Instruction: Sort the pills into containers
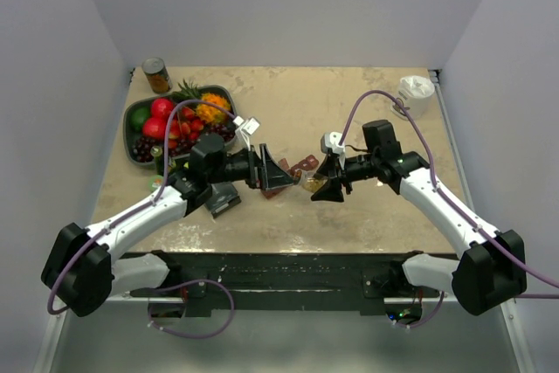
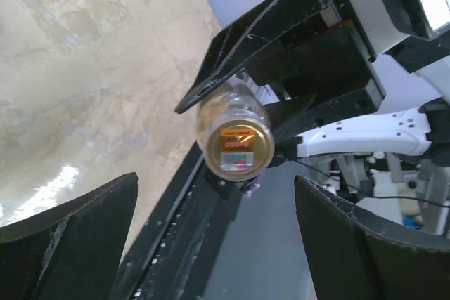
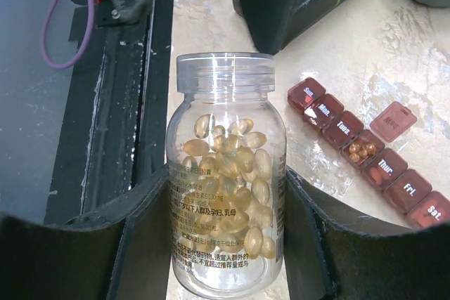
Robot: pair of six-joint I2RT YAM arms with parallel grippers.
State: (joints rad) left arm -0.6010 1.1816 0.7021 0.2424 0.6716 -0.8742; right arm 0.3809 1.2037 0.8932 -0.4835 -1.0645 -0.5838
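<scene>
**Bottle clamped by its belly; left jaws wide and empty**

Right gripper [image 3: 226, 247]: both fingers [image 3: 140, 244] press the lower sides of a small clear plastic bottle [image 3: 226, 124], jaws part-closed to its width. The grip sits low on the body, so the threaded neck juts free past the fingertips. This looks deliberate, leaving the cap unobstructed. A clear cap shows on the neck in the right wrist view.

Contents: amber oval softgel pills [image 3: 235, 166], a loose heap in the body, neck empty.

Left gripper [image 2: 214, 237]: fingers [image 2: 70, 244] spread wide, nothing between them. It faces the bottle end-on, near but apart. That end shows as a round gold face with a small printed patch; seal, lid or base, cannot tell. Probably posted there to work on that end.

Outward: on the mottled beige table [image 3: 330, 68], just beside the bottle, lies a dark red translucent strip of seven day-labelled compartments [image 3: 330, 121]. Only the fourth compartment [image 3: 360, 149] has its lid flipped back, with a few pills inside. Judgement: one day filled, six to go, and the bottle is kept close to shorten the transfer.

Far edge, top view: dark bowl of fruit [image 1: 133, 120], brown-labelled tin can [image 1: 157, 76], white cup [image 1: 416, 91]. None are in play.
</scene>
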